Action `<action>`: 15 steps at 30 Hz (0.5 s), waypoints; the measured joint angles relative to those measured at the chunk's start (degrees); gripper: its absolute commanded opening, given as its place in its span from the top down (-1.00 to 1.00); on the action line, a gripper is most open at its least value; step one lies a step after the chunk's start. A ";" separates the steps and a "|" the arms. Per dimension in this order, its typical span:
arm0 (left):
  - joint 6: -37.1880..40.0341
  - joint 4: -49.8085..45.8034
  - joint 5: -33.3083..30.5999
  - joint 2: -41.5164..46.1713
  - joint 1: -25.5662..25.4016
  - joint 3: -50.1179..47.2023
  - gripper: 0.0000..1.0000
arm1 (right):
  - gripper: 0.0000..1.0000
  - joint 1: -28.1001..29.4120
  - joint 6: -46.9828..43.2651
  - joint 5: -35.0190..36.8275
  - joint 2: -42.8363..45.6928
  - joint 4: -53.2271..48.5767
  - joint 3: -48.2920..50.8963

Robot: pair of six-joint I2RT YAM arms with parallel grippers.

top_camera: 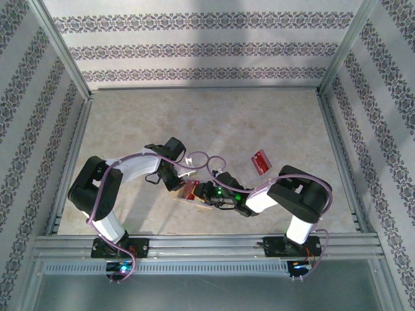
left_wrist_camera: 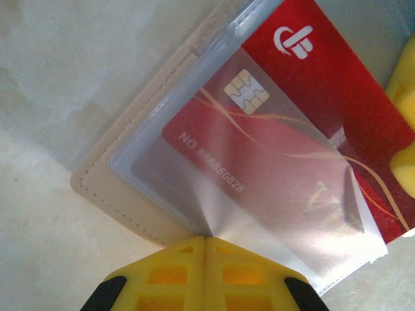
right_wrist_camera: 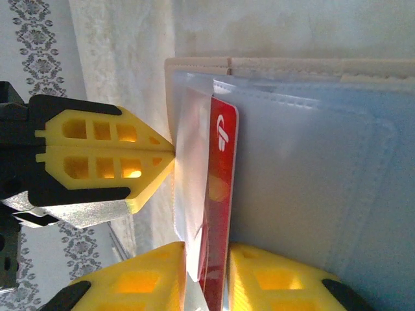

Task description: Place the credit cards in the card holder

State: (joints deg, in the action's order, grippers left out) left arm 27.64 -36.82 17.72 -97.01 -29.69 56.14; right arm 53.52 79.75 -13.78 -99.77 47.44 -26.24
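left wrist: card (left_wrist_camera: 363,129) partway in holder (left_wrist_camera: 123,194)

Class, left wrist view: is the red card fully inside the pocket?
No, the red card has its logo end jutting beyond the clear pocket.

Glossy credit card (left_wrist_camera: 343,103), matt card holder (left_wrist_camera: 97,188)

The left arm (top_camera: 104,188) and right arm (top_camera: 298,194) pair black joint housings with white link shells, lilac cables (top_camera: 201,157) loop along them, green lights (top_camera: 220,191) glow at lower centre, and the left pincer (left_wrist_camera: 205,241) and right pincer (right_wrist_camera: 207,259) have yellow ribbed fingers (left_wrist_camera: 168,275) on black mounts.
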 measured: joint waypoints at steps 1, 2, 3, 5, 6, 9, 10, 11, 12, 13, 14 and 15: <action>0.00 0.00 0.00 0.00 0.00 -0.02 0.96 | 0.49 0.00 -0.02 0.04 0.17 -0.37 0.00; 0.00 0.00 0.00 0.00 0.00 -0.02 0.96 | 0.54 0.00 -0.04 0.04 0.33 -0.70 0.00; 0.00 0.00 0.00 0.00 0.00 -0.02 0.96 | 0.60 -0.02 -0.13 0.07 0.42 -1.01 0.00; 0.00 0.00 0.00 0.00 0.00 -0.02 0.96 | 0.67 -0.04 -0.17 0.17 0.42 -1.53 0.11; 0.00 0.00 0.00 0.00 0.00 -0.02 0.96 | 0.68 -0.04 -0.20 0.28 0.44 -1.81 0.15; 0.00 0.00 0.00 0.00 0.00 -0.02 0.96 | 0.65 -0.04 -0.17 0.33 0.52 -2.08 0.17; 0.00 0.00 0.00 0.00 0.00 -0.02 0.96 | 0.63 -0.07 -0.20 0.33 0.55 -1.99 0.24; 0.00 0.00 0.00 0.00 0.00 -0.02 0.96 | 0.63 -0.11 -0.17 0.31 0.63 -1.90 0.39; 0.00 0.00 0.00 0.00 0.00 -0.02 0.96 | 0.63 -0.13 -0.17 0.35 0.90 -1.92 0.52; 0.00 0.00 0.00 0.00 0.00 -0.02 0.96 | 0.67 -0.13 -0.17 0.46 1.07 -2.01 0.66; 0.00 0.00 0.00 0.00 0.00 -0.02 0.96 | 0.77 -0.11 -0.17 0.50 1.18 -2.12 0.74; 0.00 0.00 0.00 0.00 0.00 -0.02 0.96 | 0.87 -0.13 -0.22 0.57 1.16 -2.43 0.79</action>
State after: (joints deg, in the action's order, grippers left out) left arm 27.64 -36.82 17.72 -97.01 -29.69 56.12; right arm 53.39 79.53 -13.21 -98.61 45.01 -25.45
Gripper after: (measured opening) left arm 0.048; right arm 0.133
